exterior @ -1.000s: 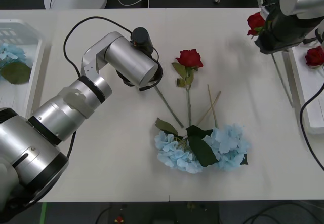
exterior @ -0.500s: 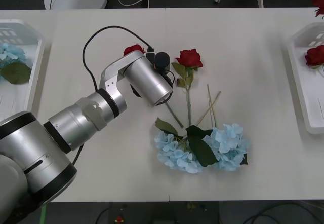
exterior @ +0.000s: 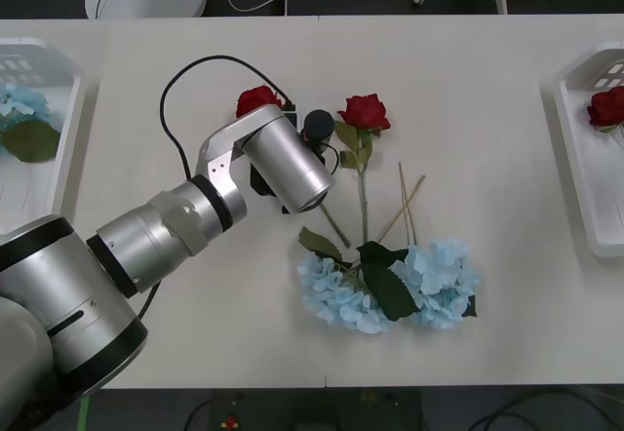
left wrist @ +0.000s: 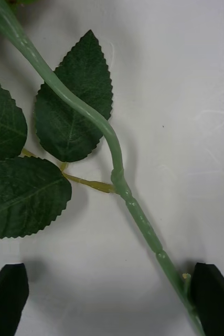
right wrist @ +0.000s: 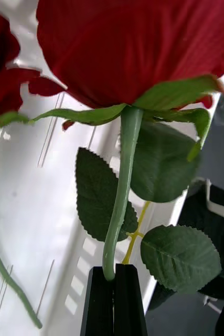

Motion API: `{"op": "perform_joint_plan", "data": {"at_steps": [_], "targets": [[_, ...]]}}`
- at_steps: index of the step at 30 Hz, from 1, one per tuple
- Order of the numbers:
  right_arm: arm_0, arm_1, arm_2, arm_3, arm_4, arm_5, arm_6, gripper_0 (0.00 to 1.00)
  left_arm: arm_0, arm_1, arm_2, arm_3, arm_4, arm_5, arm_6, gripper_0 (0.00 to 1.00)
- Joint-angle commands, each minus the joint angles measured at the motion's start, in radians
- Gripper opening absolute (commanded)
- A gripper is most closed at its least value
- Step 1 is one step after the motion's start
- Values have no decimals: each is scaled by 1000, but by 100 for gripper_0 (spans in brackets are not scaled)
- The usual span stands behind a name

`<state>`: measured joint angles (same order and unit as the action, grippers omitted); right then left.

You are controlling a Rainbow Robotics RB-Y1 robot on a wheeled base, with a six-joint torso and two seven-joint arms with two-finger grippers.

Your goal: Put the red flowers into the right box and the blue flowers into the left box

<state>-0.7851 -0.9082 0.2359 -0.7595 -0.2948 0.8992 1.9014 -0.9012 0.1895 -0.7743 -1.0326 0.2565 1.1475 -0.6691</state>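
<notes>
while the left gripper (left wrist: 112,299) hangs with fingers spread over a red rose's stem (left wrist: 138,220) on the table (exterior: 487,109), the right gripper (right wrist: 114,299) pinches another rose (right wrist: 132,47) over the right box (right wrist: 33,210); blue flowers (exterior: 390,285) lie mid-table.

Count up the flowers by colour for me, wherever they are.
Red roses: 4 (two on the table, one in the right box, one held by the right gripper)
Blue flower heads: 3 in sight (two on the table, one in the left box)
Total: 7
</notes>
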Motion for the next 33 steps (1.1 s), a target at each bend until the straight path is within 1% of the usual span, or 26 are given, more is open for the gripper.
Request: {"op": "perform_joint_plan", "data": {"at_steps": [1,4,7,8,9,11,12,13,16,17,19,22,26,29,33], "targets": [[9,-29,-13,-27,34,9,-18,0,-53,-21,-39,26,-13,-8,-64,64],[9,-8,-13,-23,56,32,-25,0,-53,-21,-59,65,-22,-48,-67,45],[9,9,-13,-12,60,32,-27,0,-53,-21,-71,112,-25,-91,-69,34],[9,14,-13,-12,59,30,-27,12,-53,-21,-71,129,-25,-103,-70,28],[7,14,-13,-12,56,30,-27,26,-53,-21,-71,140,-25,-109,-73,23],[4,14,-13,-12,42,29,-27,48,-53,-21,-71,158,-26,-112,-78,15],[4,14,-13,-12,34,29,-27,52,-53,-21,-71,161,-26,-112,-80,14],[1,14,-13,-12,20,29,-22,59,-51,-21,-69,166,-26,-112,-81,14],[-8,12,-15,-12,-10,33,-19,64,-47,-19,-69,169,-36,-112,-81,13],[-11,11,-15,-12,-27,38,-18,65,-44,-19,-69,169,-40,-112,-81,13],[-25,6,-26,-14,-84,58,-15,66,-42,-18,-69,169,-51,-111,-81,0],[-51,0,-49,-24,-175,125,-7,70,-42,-13,-69,169,-54,-111,-83,0],[-89,0,-58,-89,-303,280,-28,71,-44,4,-69,143,-88,-111,-86,0],[-114,2,-56,-143,-386,383,-99,71,-44,24,-49,114,-102,-109,-89,0],[-117,5,-56,-236,-483,484,-217,71,-44,67,-34,54,-120,-92,-103,0]]}}
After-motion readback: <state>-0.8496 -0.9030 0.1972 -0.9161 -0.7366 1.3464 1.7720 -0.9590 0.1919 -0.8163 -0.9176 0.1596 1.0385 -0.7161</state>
